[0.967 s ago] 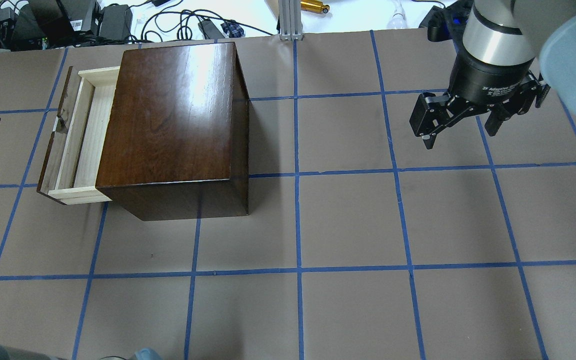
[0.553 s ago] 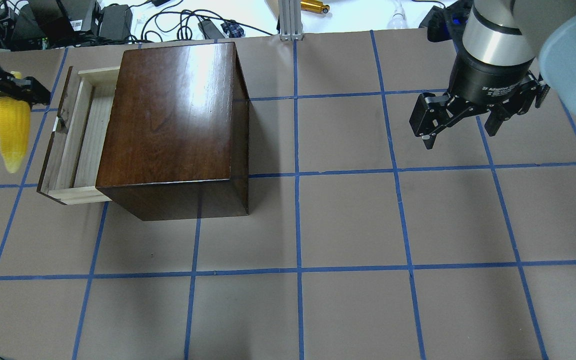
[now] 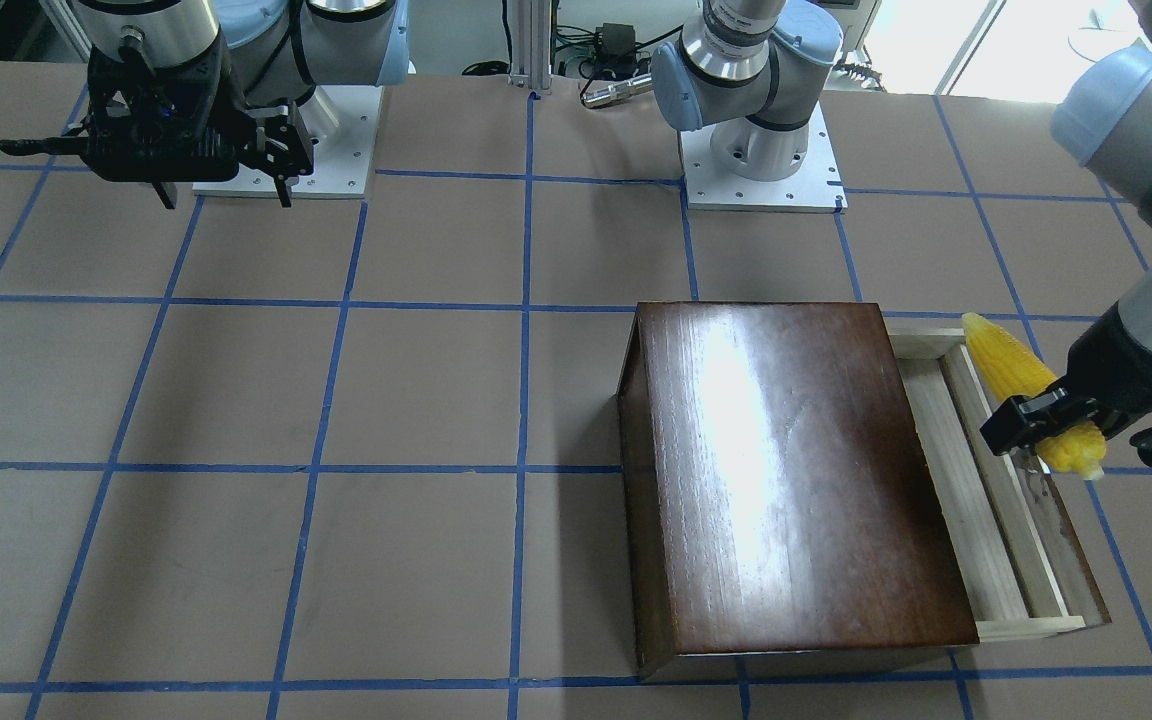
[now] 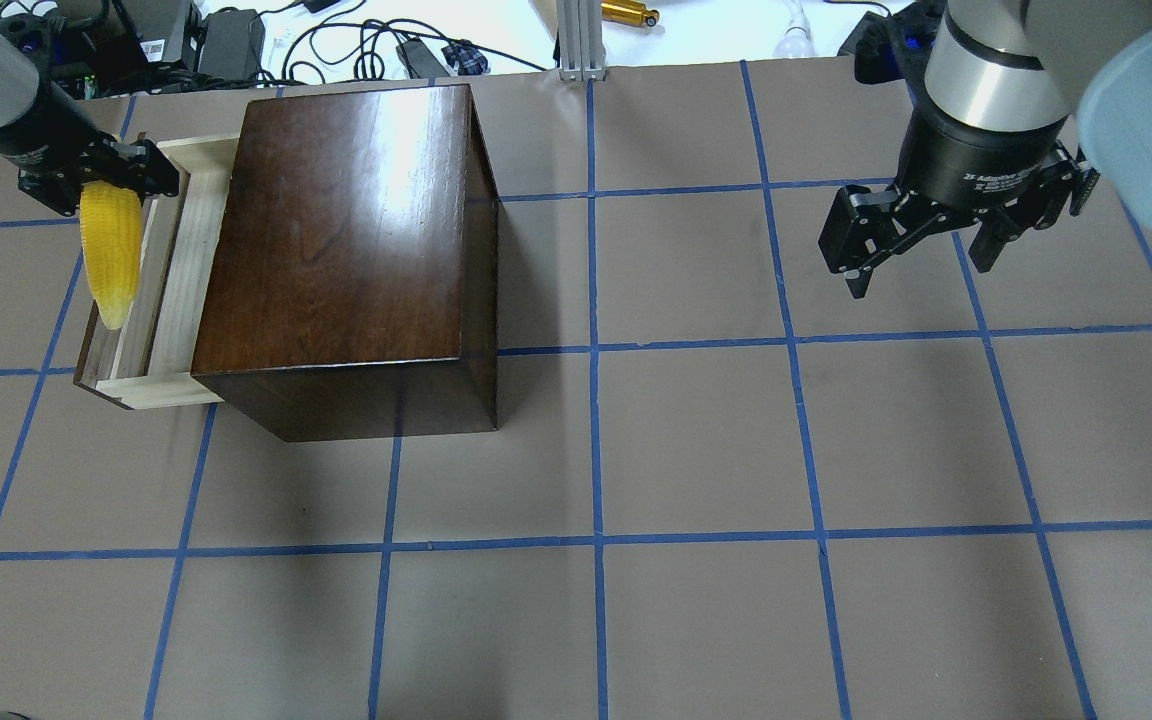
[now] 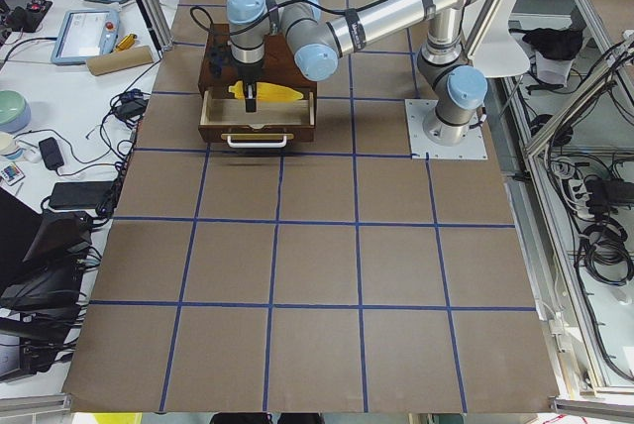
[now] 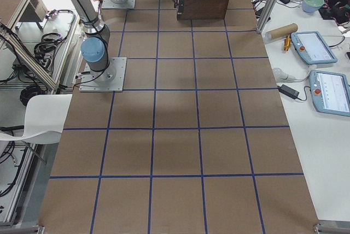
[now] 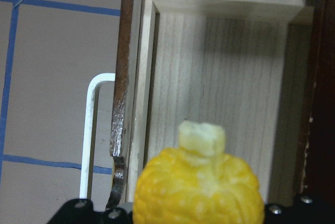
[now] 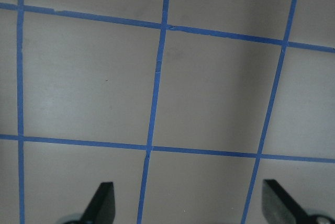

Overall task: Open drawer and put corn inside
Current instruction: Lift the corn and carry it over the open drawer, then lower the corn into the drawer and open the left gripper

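The corn (image 4: 111, 255) is clamped at its stub end by the left gripper (image 4: 103, 183) over the front edge of the open drawer (image 4: 176, 300); dropped here, it could be deflected outside by the front panel (image 4: 92, 350). The right gripper (image 4: 921, 255) hangs spread, empty.

The only marking that can be read is white lettering on the black body of the right gripper (image 4: 921, 268), seen from overhead. It says "2F Adaptive", the next word is lost round the curve of the housing, and the finer lines beneath are too small to read. Beyond the table's far left corner, a white label (image 4: 152, 47) with a barcode sits on a black box (image 4: 176, 20); its print cannot be made out.
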